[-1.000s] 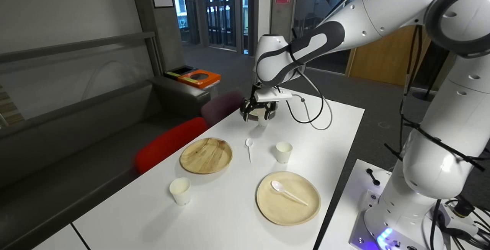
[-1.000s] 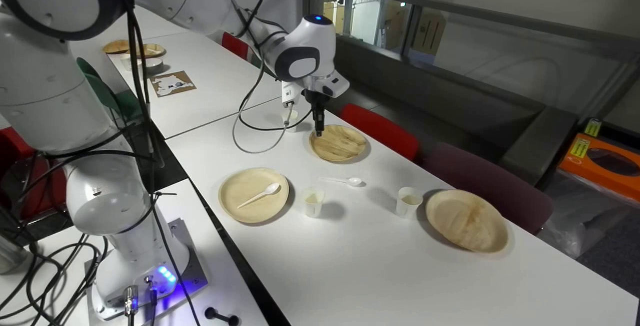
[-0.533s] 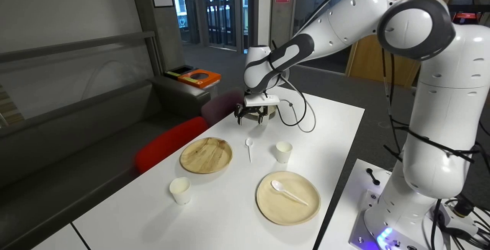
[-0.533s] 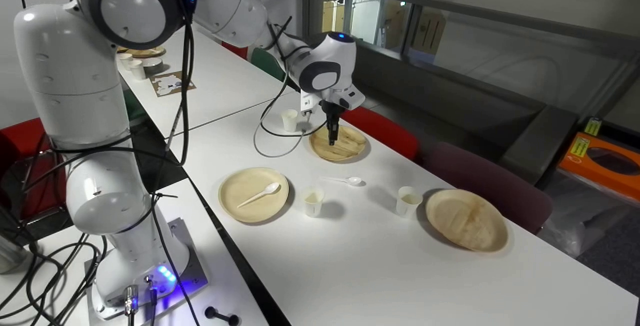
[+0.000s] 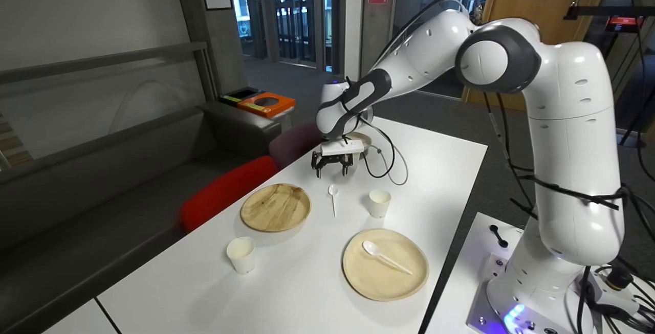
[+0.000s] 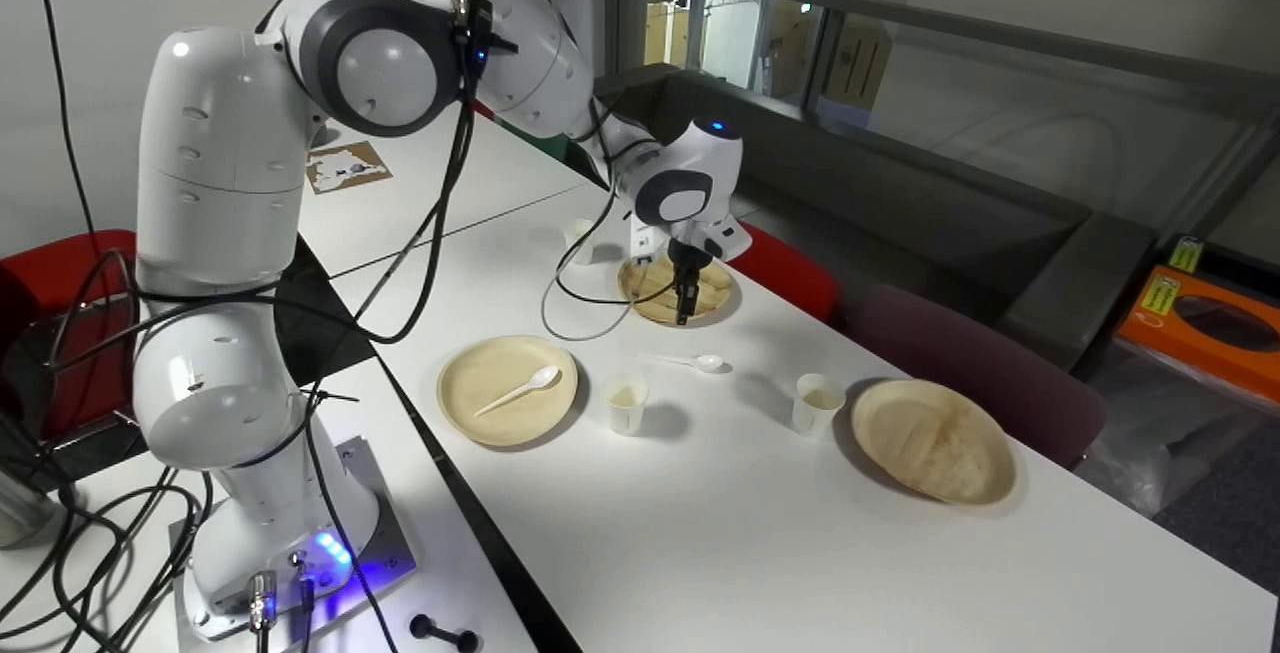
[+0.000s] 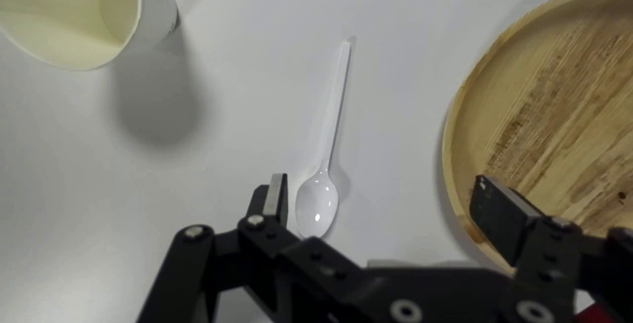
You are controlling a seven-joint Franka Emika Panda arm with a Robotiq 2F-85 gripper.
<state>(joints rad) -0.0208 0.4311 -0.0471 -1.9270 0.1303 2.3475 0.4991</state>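
Observation:
My gripper stands open above the white table, holding nothing. In the wrist view a white plastic spoon lies below it, its bowl between the fingers and nearer the left-hand one. The spoon lies flat, apart from the gripper. A grained wooden plate shows under the right-hand finger. In an exterior view that plate is partly hidden behind the gripper. A white paper cup stands at the wrist view's upper left; both exterior views show this cup upright beside the spoon.
A pale plate carries another white spoon. More cups, one cup and another cup, stand upright. A further plate lies near the table edge. Red chair and purple chair line that side. Loose cables hang from the arm.
The arm has come down and the gripper has moved lower, leftward in one exterior picture and rightward in the opposite picture, staying open. Cups, plates and spoons have not moved.

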